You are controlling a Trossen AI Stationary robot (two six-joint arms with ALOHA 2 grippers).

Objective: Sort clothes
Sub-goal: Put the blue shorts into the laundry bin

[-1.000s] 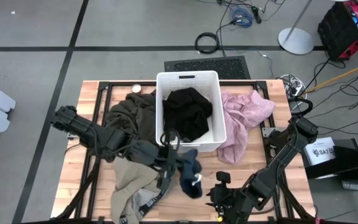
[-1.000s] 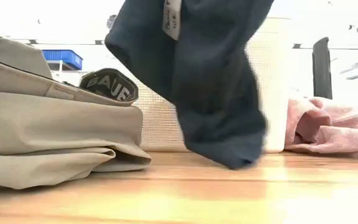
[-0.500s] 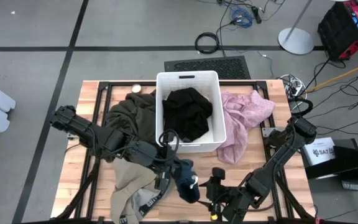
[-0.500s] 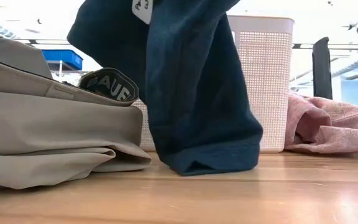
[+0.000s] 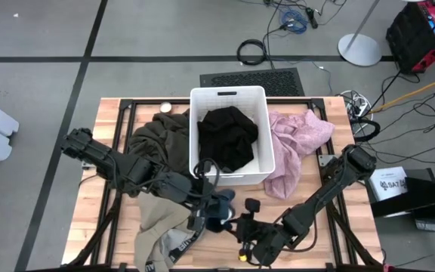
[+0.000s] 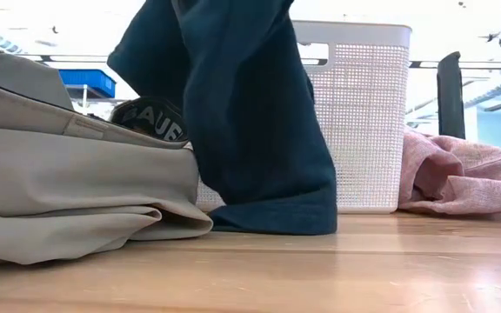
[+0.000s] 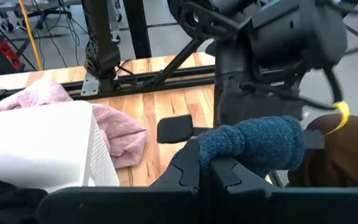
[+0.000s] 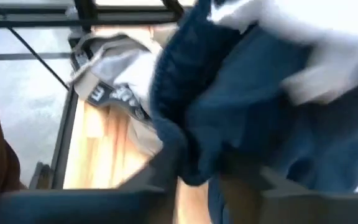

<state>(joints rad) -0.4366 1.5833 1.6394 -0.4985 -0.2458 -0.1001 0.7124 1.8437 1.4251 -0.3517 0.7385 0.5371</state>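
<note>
While only the black garment [image 5: 227,136] lies in the white bin [image 5: 229,96], my left gripper [image 5: 206,208] pinches the navy-teal garment [image 5: 219,210], my right gripper [image 5: 236,227] closing on it too; olive [image 5: 157,136], pink [image 5: 297,143] and beige [image 5: 161,223] garments remain unsorted.

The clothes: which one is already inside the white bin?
The black garment, bunched inside the white bin. The olive, pink and beige ones lie outside it on the table.
</note>
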